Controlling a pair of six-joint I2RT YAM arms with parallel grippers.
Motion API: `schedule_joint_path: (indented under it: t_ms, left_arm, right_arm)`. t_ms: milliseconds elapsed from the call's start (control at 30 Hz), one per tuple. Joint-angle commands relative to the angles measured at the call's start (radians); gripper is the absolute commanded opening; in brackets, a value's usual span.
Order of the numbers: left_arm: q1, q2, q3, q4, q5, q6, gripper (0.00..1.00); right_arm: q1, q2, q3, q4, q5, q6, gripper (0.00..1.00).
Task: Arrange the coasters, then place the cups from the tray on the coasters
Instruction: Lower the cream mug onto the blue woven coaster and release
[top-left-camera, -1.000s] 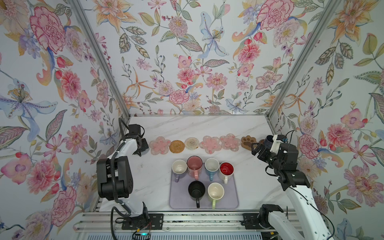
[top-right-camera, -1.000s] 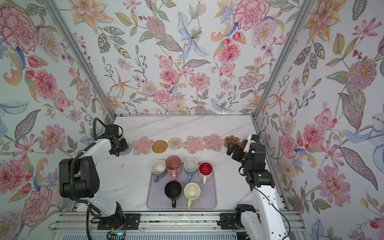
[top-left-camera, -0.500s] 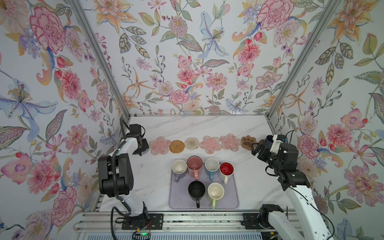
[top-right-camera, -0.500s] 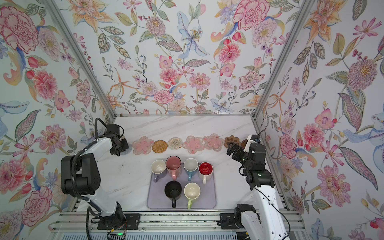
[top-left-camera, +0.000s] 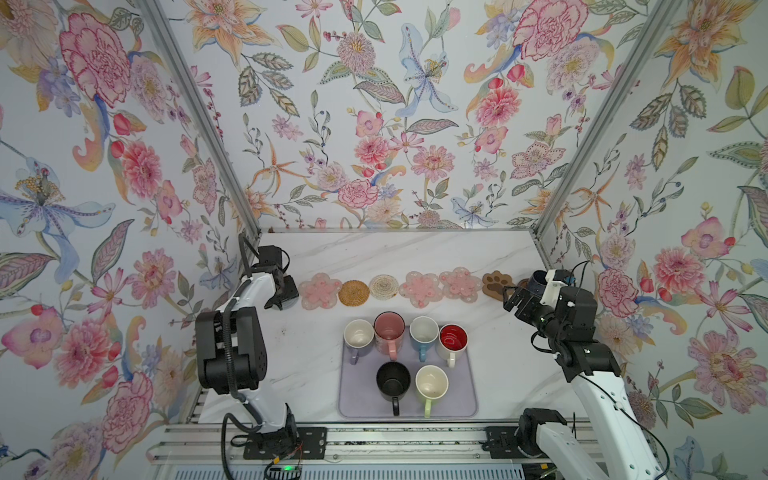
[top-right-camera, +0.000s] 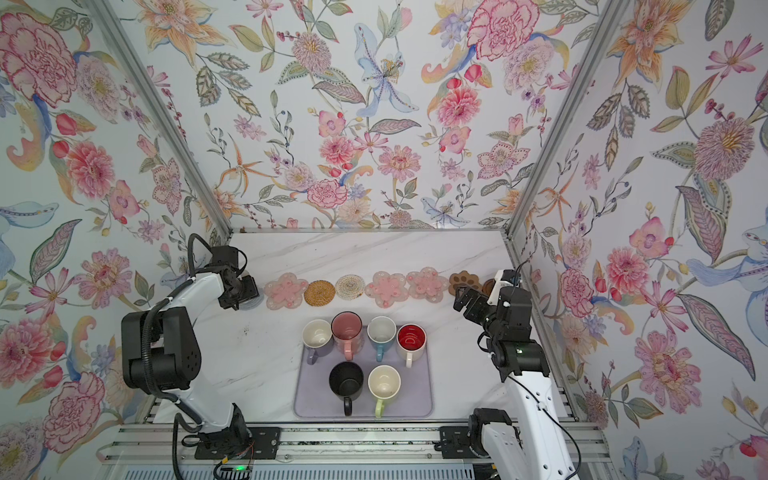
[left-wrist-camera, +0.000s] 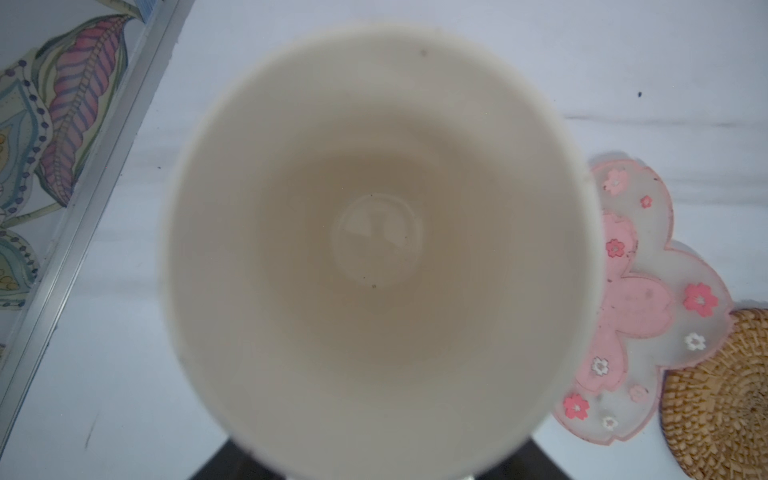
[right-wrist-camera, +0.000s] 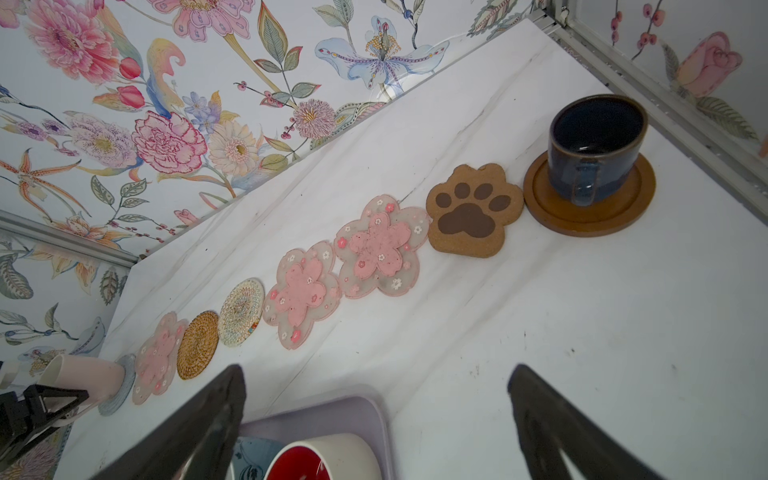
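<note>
Overhead, six handled mugs (top-left-camera: 390, 380) stand on the pale lavender rectangular tray (top-left-camera: 461, 395) in both top views. The left wrist view looks into the cream-pink mug (left-wrist-camera: 374, 249); whether the left tool (top-left-camera: 284, 295) clasps it, I cannot tell. The right wrist view shows the right tool (right-wrist-camera: 376, 370) spread and empty, and the small dark navy mug (right-wrist-camera: 594, 166) on the brown disc coaster (right-wrist-camera: 590, 220).

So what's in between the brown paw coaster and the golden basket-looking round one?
Three coasters lie in a row there: the beige woven round one, a pink flower coaster, then a second pink flower coaster. Both top views show them.
</note>
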Motion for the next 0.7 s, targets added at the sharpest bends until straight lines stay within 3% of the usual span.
schedule_joint_path:
  t_ms: [0,67,200,333,500,667]
  left_arm:
    - [0.003,-0.098,0.059,-0.049,-0.013,0.004,0.87]
    - [0.003,-0.179,0.059,-0.057,-0.005,0.005,0.99]
    - [0.001,-0.334,0.019,-0.086,0.057,0.042,0.99]
    - [-0.006,-0.560,-0.153,-0.068,0.148,0.049,0.99]
    - [-0.035,-0.828,-0.367,-0.024,0.239,0.027,0.99]
    - [-0.070,-0.990,-0.439,-0.028,0.303,-0.028,0.99]
  right_arm:
    - [-0.006,-0.012,0.033,-0.022,0.011,-0.012,0.99]
    - [-0.006,-0.012,0.033,-0.022,0.010,-0.010,0.99]
    - [-0.005,-0.010,0.037,-0.036,0.015,-0.009,0.99]
    - [-0.003,-0.009,0.038,-0.067,0.032,-0.010,0.99]
    - [-0.003,0.000,0.026,-0.075,0.025,0.000,0.99]
    - [0.001,0.012,0.041,-0.113,0.011,-0.004,0.99]
